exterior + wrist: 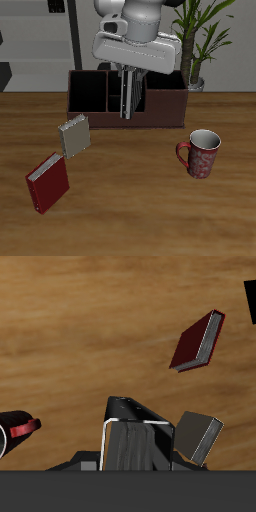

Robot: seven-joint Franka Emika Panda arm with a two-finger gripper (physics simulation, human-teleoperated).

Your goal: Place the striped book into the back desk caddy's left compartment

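While the gripper clamps the thin black-and-grey striped book above the dark brown wooden caddy, misalignment risks snagging a divider.

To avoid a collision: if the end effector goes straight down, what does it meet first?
Probably the wide dark brown wooden desk caddy, through the striped black-and-grey book in the end effector; which section is unclear.

Both pictures are evenly and softly lit, with no glare. On the desk, the mug and the red book cast only faint, short shadows. The renders are small and coarse, slightly blurry, without edge distortion.
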